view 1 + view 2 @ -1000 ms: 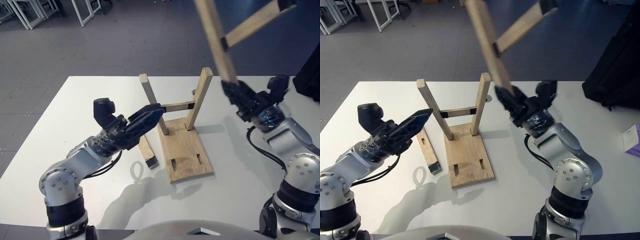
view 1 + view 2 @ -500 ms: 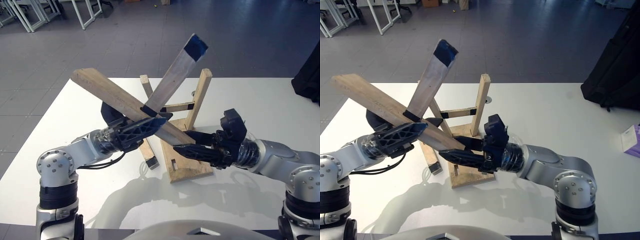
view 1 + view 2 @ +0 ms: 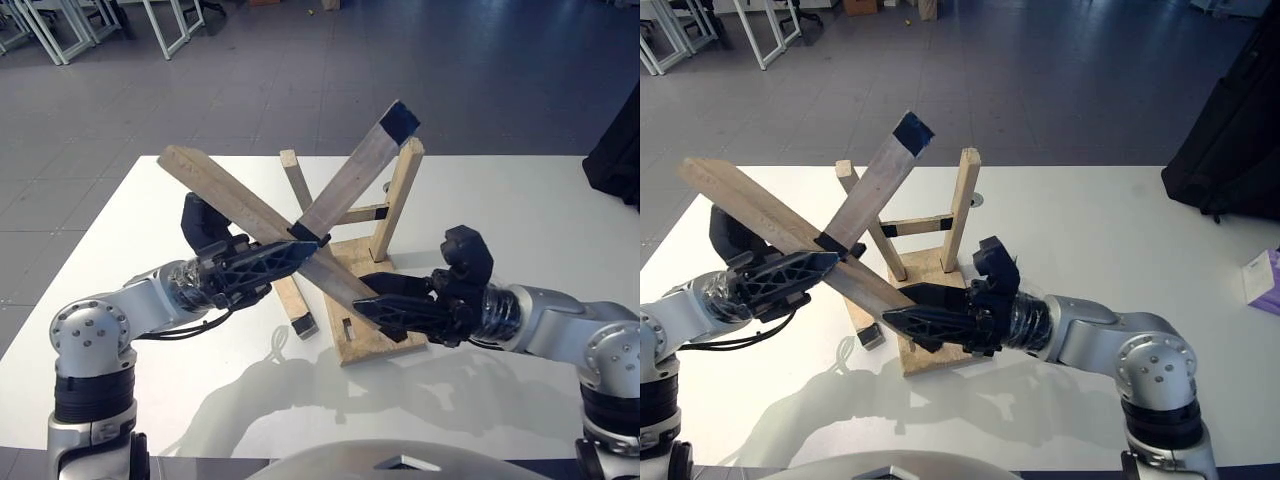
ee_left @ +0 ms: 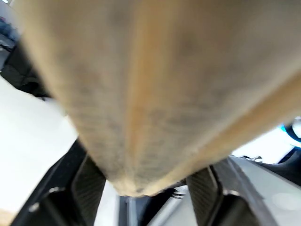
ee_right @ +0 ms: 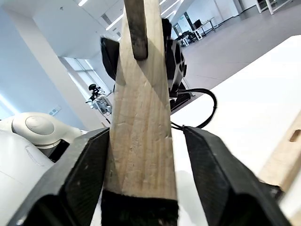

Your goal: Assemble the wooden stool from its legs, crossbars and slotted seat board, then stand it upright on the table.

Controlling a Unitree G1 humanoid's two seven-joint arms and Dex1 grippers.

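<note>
Both arms hold one wooden leg (image 3: 215, 190) slantwise in the air above the seat board (image 3: 352, 256), which lies flat on the table (image 3: 520, 220). The leg's upper end rises to the left of the board and its lower end sits over the board's near half. A second, black-tipped bar (image 3: 355, 175) is joined to it at mid-length and slopes up over the board's far end.

Left arm: elbow low, forearm near level and pointing toward the board; the left gripper (image 3: 295, 252) is clamped on the leg at the joint.

Right arm: forearm stretched low across the table; the right gripper (image 3: 375, 305) is clamped on the leg's lower end.

Two upright legs (image 3: 397, 200) linked by a crossbar (image 3: 362, 213) stand in the board's far end. A loose piece (image 3: 297, 310) lies just left of the board
</note>
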